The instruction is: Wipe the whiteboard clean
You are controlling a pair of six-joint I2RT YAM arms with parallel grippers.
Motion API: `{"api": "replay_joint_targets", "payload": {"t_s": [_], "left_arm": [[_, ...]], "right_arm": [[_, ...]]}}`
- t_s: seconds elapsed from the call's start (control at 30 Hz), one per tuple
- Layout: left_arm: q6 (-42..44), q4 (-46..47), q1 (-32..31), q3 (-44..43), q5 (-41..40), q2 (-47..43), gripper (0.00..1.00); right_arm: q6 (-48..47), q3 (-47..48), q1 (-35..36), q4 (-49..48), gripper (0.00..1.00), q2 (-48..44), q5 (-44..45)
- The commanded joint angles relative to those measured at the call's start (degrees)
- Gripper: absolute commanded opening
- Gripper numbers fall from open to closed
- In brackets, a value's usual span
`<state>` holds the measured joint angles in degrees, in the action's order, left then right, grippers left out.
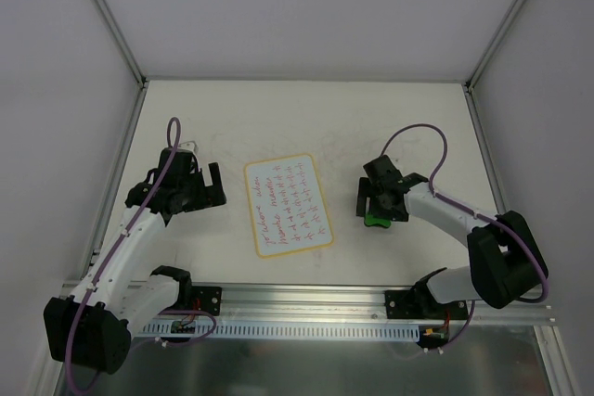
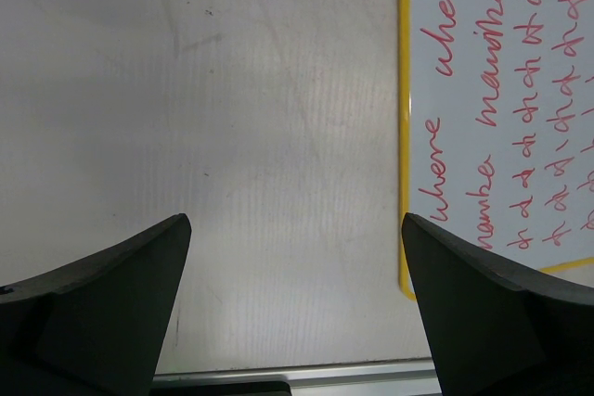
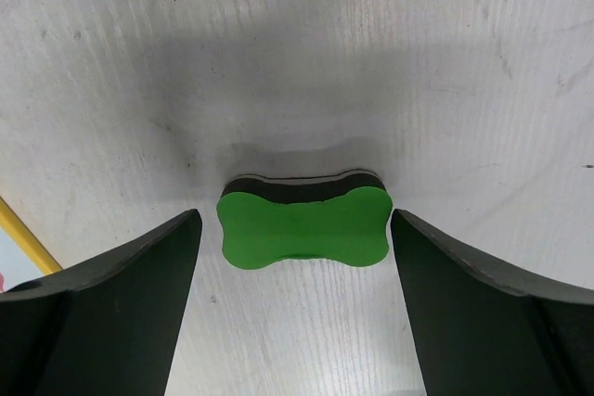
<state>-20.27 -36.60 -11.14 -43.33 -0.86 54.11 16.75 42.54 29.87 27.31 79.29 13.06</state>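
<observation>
The matt, scuffed tabletop (image 2: 232, 136) carries a smooth whiteboard (image 1: 288, 204) and a matt green foam-like eraser (image 3: 303, 226).

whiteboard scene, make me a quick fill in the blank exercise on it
1. The handwriting on the whiteboard is ____.
2. The bone-shaped eraser is coloured ____.
3. In the top view the eraser lies to the ____ of the whiteboard.
4. The left gripper, jaws open, holds ____.
Missing words: red; green; right; nothing.
</observation>
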Motion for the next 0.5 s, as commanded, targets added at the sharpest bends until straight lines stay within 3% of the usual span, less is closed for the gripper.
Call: {"api": "replay_joint_targets", "payload": {"t_s": [0.0, 0.47], "left_arm": [[0.85, 0.3, 0.59, 0.26, 0.69, 0.3, 0.99], [0.94, 0.3, 0.59, 0.09, 0.69, 0.83, 0.99]], "right_arm": [[1.26, 0.87, 0.28, 0.73, 0.86, -0.98, 1.62], [1.7, 0.52, 0.28, 0.73, 0.79, 0.08, 2.32]]}}
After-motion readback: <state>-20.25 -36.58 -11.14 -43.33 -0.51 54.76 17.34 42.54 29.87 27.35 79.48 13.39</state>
